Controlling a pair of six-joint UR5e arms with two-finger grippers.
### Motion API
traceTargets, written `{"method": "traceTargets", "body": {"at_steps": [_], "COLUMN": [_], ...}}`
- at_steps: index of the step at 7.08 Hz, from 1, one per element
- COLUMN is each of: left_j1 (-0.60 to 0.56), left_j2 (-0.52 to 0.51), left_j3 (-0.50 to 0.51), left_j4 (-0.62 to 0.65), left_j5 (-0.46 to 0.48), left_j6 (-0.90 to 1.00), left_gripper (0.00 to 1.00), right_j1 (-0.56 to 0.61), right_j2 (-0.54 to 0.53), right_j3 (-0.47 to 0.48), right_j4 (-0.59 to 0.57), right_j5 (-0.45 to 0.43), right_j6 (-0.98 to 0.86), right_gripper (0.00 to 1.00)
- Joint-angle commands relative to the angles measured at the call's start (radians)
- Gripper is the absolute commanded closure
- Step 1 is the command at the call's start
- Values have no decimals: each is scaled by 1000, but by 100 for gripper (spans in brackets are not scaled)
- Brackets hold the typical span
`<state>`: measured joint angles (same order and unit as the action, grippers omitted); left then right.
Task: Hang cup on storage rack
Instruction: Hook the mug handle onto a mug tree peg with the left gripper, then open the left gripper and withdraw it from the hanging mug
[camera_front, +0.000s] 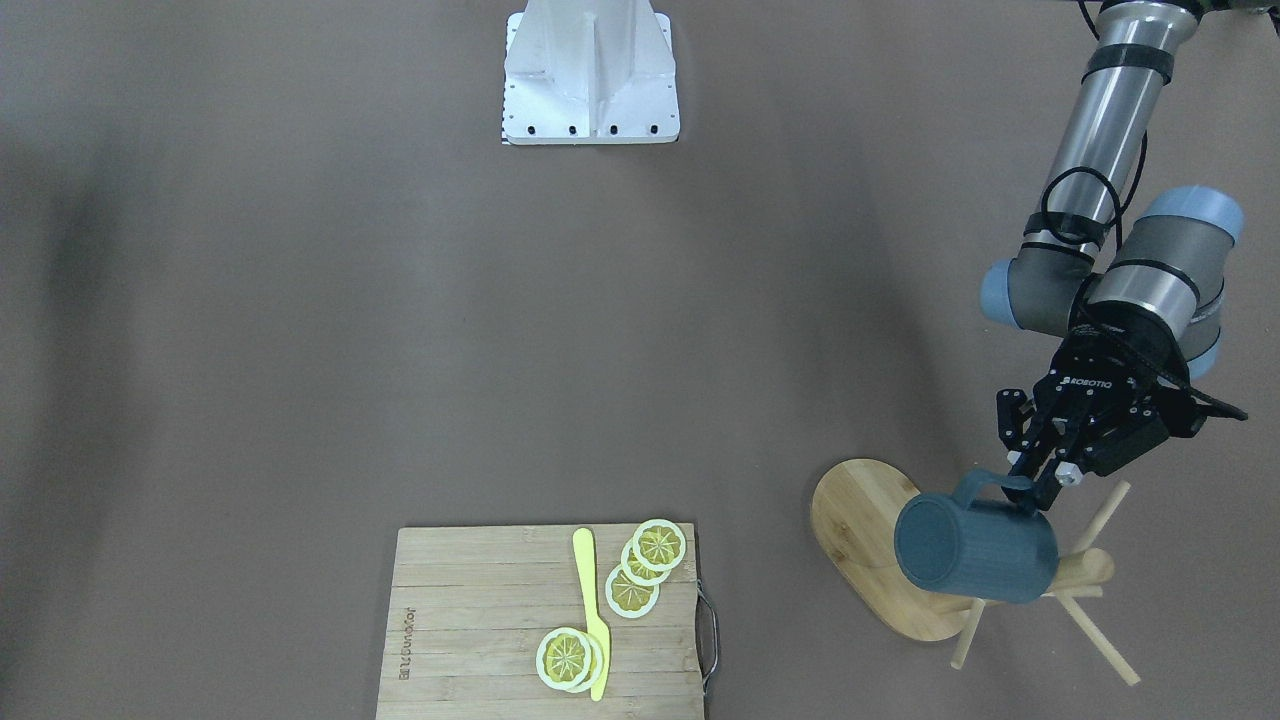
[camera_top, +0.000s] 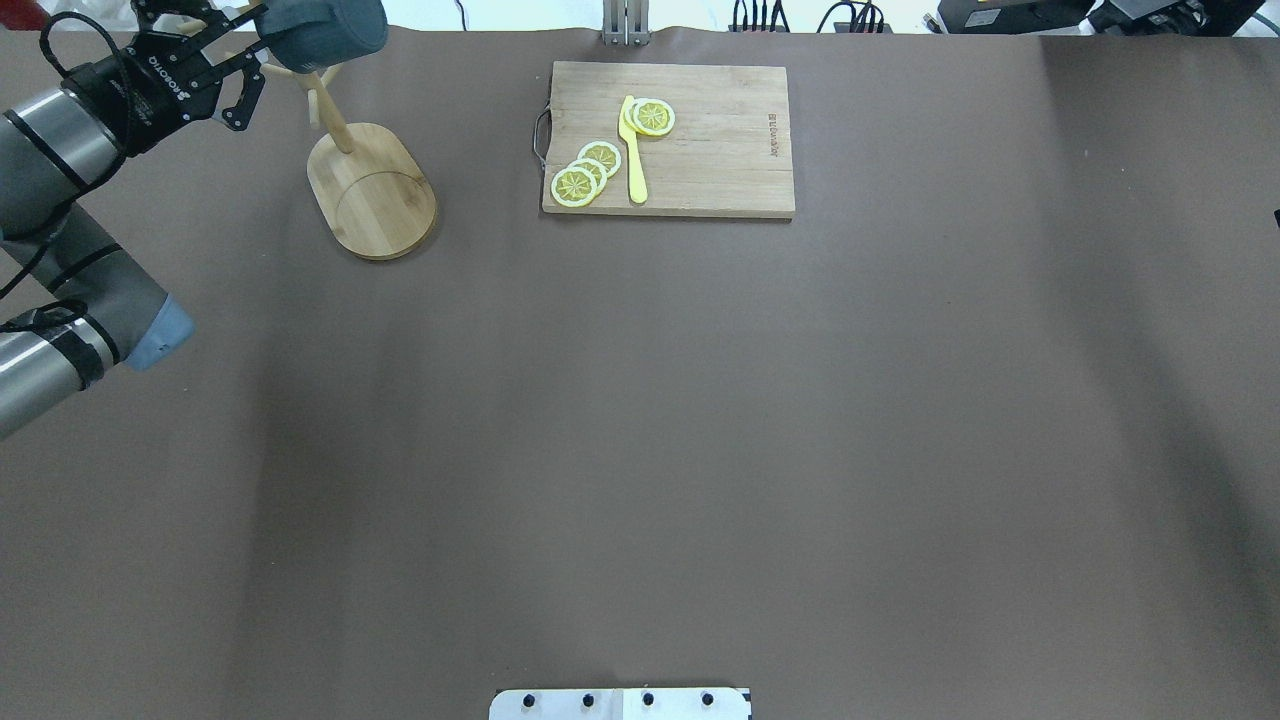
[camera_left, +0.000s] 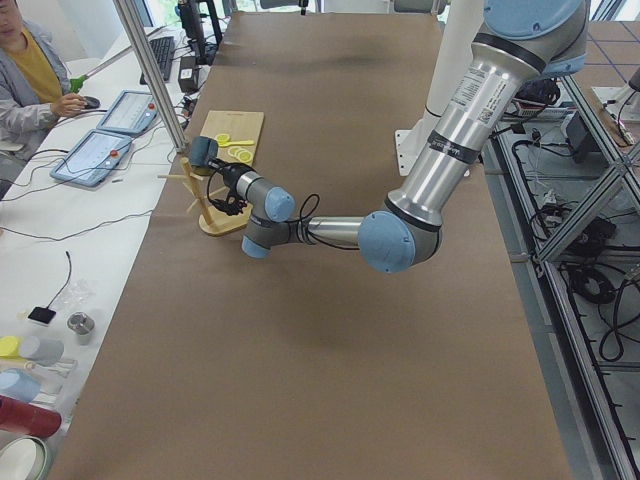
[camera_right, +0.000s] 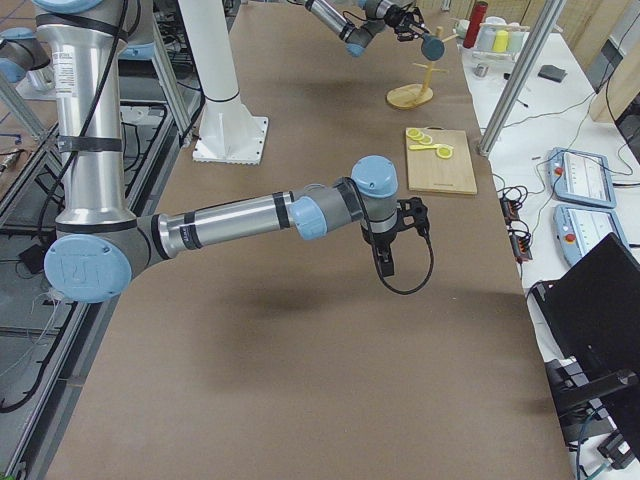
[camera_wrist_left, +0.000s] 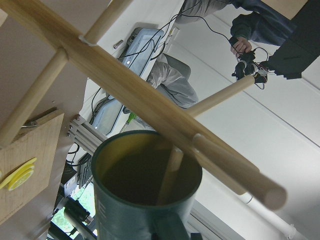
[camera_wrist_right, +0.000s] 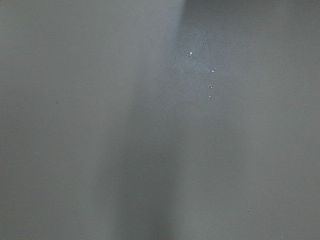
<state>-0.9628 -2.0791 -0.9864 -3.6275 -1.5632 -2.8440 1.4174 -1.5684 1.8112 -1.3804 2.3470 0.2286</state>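
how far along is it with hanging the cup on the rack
Done: the cup is off the table and up at the storage rack. In hand: the left claw grips it on the handle side, tipped sideways, with a peg showing at its mouth in the wrist view. Left: no view shows the handle over a peg, and the claw has not let go.

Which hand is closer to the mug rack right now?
Left. The left hand holds the cup right at the pegs of the storage rack; the right hand hangs over the table, far from it.
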Motion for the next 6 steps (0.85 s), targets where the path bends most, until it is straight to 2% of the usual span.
{"method": "traceTargets", "body": {"at_steps": [1, 2, 3, 4, 6], "left_j1": [1, 1, 1, -1, -2], "left_j2": [1, 1, 1, 1, 8], "left_j3": [0, -1, -1, -1, -12], "left_j4": [3, 3, 3, 3, 1], "left_j5": [0, 0, 0, 0, -4], "left_j6": [2, 3, 5, 3, 5], "left_gripper": [86, 61, 53, 35, 22], "right_j1": [0, 0, 0, 0, 0], "right_j2": [-4, -4, -5, -4, -5], "right_j3": [0, 2, 7, 7, 8], "right_j4": [0, 0, -2, 0, -2], "right_j5": [2, 2, 2, 2, 2], "right_j6": [0, 0, 0, 0, 0], "right_gripper": [0, 0, 0, 0, 0]}}
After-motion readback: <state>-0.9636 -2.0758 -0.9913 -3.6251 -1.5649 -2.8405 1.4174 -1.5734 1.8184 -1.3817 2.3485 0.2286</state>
